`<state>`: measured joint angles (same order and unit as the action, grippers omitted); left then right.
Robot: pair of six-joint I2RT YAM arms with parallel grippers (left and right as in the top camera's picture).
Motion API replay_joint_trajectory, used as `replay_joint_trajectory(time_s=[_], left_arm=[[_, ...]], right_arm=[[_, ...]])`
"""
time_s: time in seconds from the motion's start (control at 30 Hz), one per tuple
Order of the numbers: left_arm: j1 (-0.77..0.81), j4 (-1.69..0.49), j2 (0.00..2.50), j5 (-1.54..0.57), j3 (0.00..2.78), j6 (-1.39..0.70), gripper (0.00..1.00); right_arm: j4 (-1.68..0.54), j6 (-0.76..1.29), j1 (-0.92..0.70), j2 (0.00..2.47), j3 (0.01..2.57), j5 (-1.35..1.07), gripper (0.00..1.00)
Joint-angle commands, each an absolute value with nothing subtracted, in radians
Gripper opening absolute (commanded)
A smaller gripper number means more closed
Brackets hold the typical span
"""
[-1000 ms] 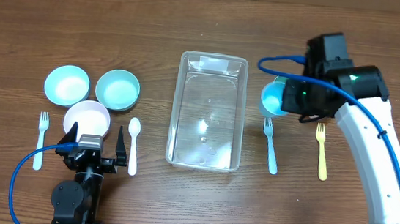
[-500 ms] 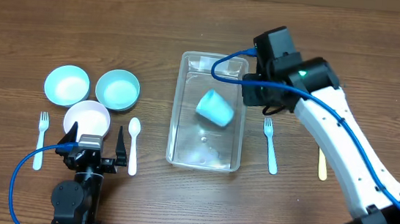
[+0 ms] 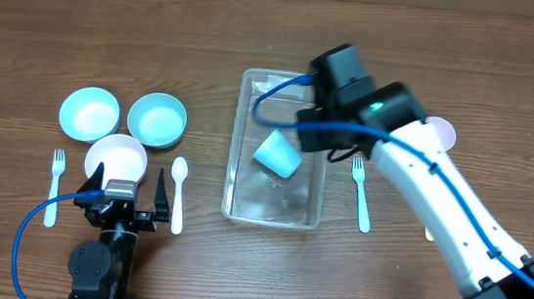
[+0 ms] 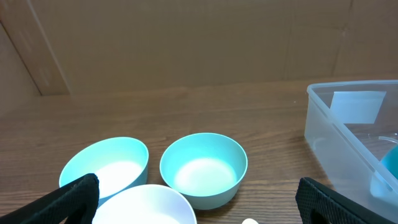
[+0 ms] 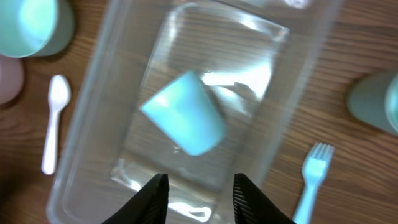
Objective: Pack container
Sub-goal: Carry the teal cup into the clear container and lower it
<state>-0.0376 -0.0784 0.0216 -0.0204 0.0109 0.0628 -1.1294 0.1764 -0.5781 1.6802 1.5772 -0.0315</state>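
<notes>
Across the wooden table (image 3: 43, 30), brown planks with a plain grain run side to side, and behind it, in the left wrist view, I see a flat cardboard wall (image 4: 186, 43). The container (image 3: 233, 146) sits at the middle of the table: a clear plastic tub, rectangular with rounded corners and a raised rim, glossy enough to catch the light on its floor. Inside it a light-blue cup (image 3: 277, 154) lies tipped on its side, smooth and tapered, near the middle of the tub floor.

Directly above the container hangs my right end effector (image 5: 200, 193). Its black fingers are parted with nothing between them, and the cup lies free beyond the tips. The white arm reaches in from the container's right, with a blue cable looped over it.

Left of the container are two round light-blue bowls (image 3: 90, 114) (image 3: 157, 119) side by side, with a white bowl (image 3: 117, 160) just in front of them, all matte plastic. A white spoon (image 3: 177, 192) lies between the white bowl and the container, and a pale fork (image 3: 56, 173) lies farther left. My left end effector (image 3: 128, 198) rests near the white bowl, fingers spread wide and empty.

Just right of the container lies a light-blue fork (image 3: 361, 193), and farther right a pale pink cup (image 3: 442, 135) peeks from behind the arm.
</notes>
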Motion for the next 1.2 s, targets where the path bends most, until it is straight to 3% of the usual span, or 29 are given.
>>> replay_joint_trajectory(time_s=[0.0, 0.3, 0.47, 0.67, 0.83, 1.0, 1.17], left_arm=[[-0.046, -0.075, 0.012, -0.034, 0.005, 0.082, 1.00], [-0.046, -0.075, 0.012, -0.034, 0.005, 0.082, 1.00], [-0.046, -0.075, 0.012, -0.034, 0.005, 0.082, 1.00], [-0.046, -0.075, 0.012, -0.034, 0.005, 0.082, 1.00], [-0.046, -0.075, 0.012, -0.034, 0.005, 0.082, 1.00], [-0.046, -0.075, 0.012, -0.034, 0.005, 0.082, 1.00], [-0.046, -0.075, 0.012, -0.034, 0.005, 0.082, 1.00]], right_arm=[[-1.075, 0.148, -0.651, 1.688, 1.604, 0.028, 0.51], [-0.953, 0.263, -0.678, 1.879, 1.604, 0.077, 0.64], [-0.836, 0.244, -0.678, 1.910, 1.604, 0.105, 0.77], [-0.791, 0.011, -0.678, 1.939, 1.604, 0.123, 0.83], [-0.841, -0.196, -0.678, 1.943, 1.604, 0.120, 0.99], [-0.865, -0.229, -0.678, 1.943, 1.604, 0.119, 1.00], [-0.844, -0.059, -0.678, 1.943, 1.603, 0.085, 0.97]])
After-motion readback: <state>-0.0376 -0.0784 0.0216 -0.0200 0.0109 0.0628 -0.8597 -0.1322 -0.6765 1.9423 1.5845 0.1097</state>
